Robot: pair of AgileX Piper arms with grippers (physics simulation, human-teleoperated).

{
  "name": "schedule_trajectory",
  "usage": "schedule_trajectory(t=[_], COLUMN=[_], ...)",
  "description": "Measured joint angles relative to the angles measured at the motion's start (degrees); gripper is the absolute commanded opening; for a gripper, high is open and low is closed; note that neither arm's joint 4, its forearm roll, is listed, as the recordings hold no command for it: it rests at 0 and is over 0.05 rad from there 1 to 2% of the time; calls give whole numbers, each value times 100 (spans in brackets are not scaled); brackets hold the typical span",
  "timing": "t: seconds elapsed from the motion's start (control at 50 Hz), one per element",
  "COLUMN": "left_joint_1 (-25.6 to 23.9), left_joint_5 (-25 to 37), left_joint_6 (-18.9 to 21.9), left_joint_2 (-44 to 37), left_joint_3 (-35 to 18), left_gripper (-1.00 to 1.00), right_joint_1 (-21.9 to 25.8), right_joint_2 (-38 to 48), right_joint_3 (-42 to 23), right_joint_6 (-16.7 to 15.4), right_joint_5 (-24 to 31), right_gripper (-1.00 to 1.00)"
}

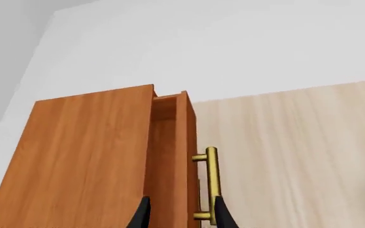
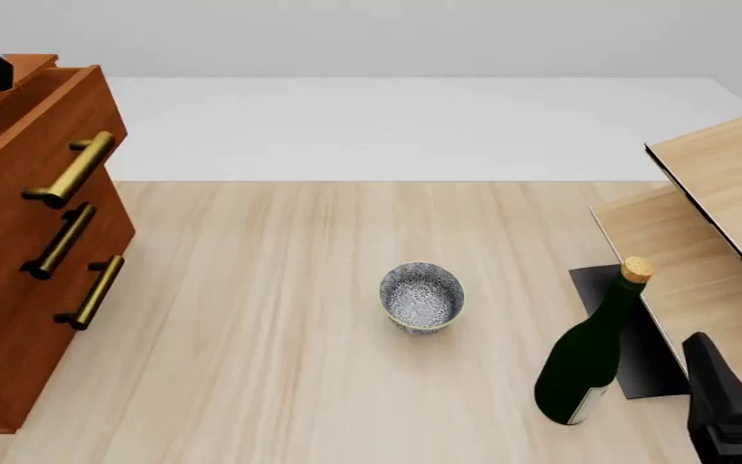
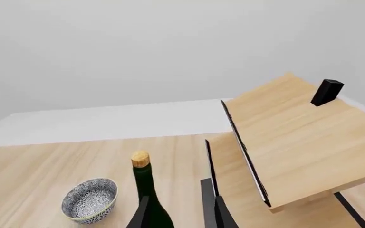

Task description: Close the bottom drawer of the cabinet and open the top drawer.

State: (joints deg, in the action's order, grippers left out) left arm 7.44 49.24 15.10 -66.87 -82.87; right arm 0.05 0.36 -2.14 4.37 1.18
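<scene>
Fingertips (image 1: 143, 216) of the left gripper (image 1: 181, 217) stand a narrow way apart, above the top drawer (image 1: 175, 156), with neither tip inside it. That drawer is pulled out a little from the cabinet (image 2: 11, 290) at the table's (image 2: 281, 319) left, while the bottom drawer (image 2: 81, 300) sits flush. At lower right, the right gripper (image 3: 181, 216) hangs parted and empty, just beside a dark bottle (image 2: 593, 348), with a speckled bowl (image 2: 421, 297) mid-table.
</scene>
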Motion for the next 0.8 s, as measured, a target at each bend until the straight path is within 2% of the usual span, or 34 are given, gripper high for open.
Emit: schedule_trajectory(t=[0.3,0.8], left_joint_1=[29,138], left_joint_5=[-176,-465], left_joint_6=[-355,-602], left_joint_2=[-13,20], left_joint_3=[401,997], left_gripper=[100,100], right_joint_1=[16,34], right_joint_2=[-2,4], right_joint_3=[4,2], right_joint_6=[-11,-26], right_joint_5=[2,-1], right_gripper=[100,100])
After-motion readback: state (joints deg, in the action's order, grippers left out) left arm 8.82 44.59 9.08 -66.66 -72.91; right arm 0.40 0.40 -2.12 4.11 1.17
